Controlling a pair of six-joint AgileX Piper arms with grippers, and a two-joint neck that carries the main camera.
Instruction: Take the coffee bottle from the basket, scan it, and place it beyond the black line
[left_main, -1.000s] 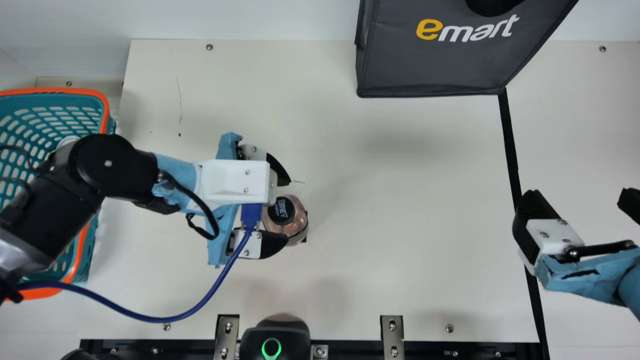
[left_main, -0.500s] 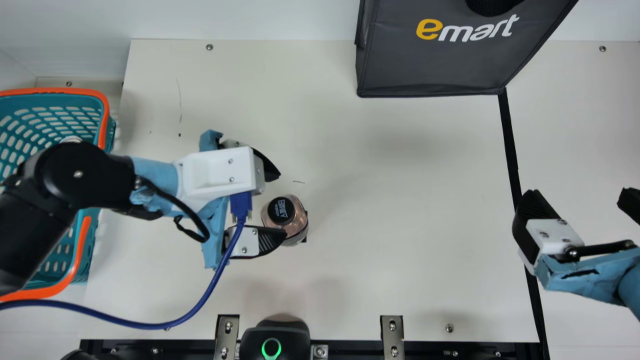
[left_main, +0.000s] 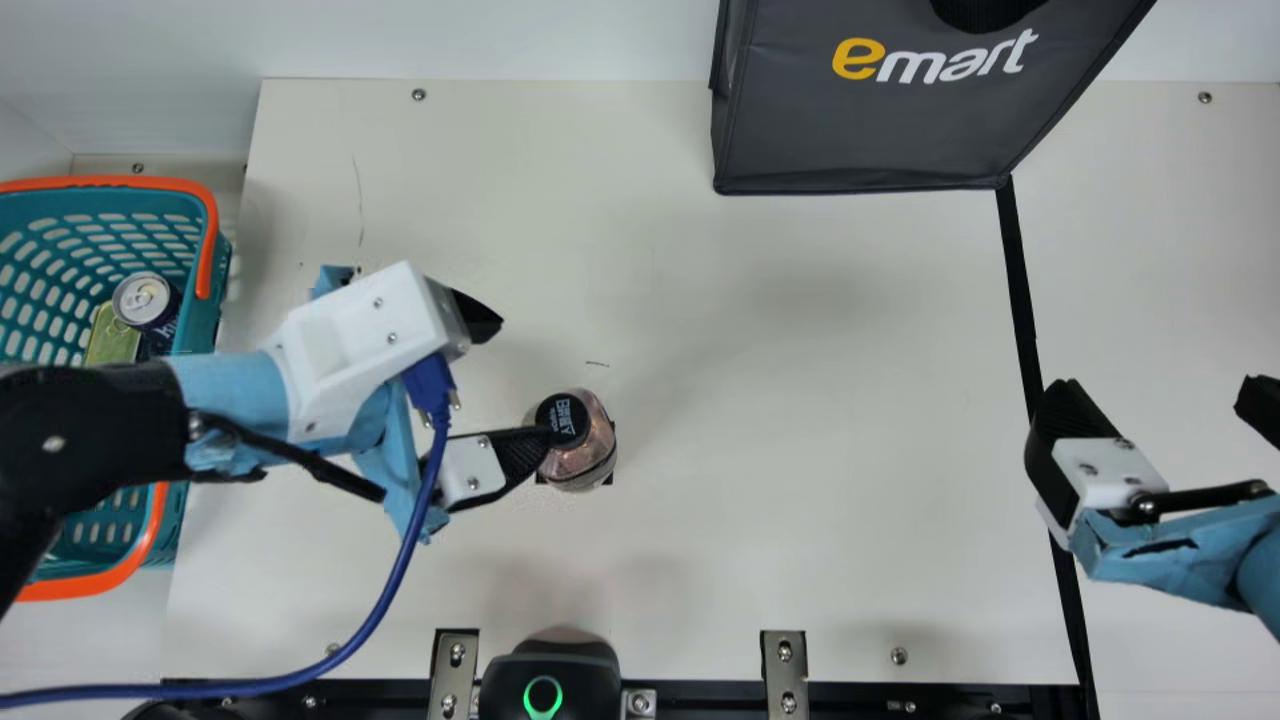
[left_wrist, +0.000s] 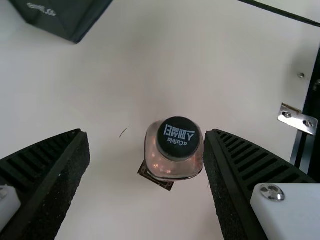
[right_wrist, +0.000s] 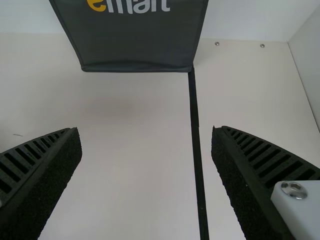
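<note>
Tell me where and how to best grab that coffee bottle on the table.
I'd grip the coffee bottle by its body, just below the black cap, coming from the side where my left gripper hangs open. The bottle stands upright, and from above its body looks squarish, with rounded corners, and wider than the cap, so a grip across opposite flanks should hold well.

Basket (left_main: 205, 325) slotted teal, orange trim (left_main: 100, 182); coffee bottle (left_main: 582, 466) pinkish-brown, cap (left_main: 562, 420) black; bag (left_main: 860, 140) dark grey; line (left_main: 1020, 290) black.
</note>
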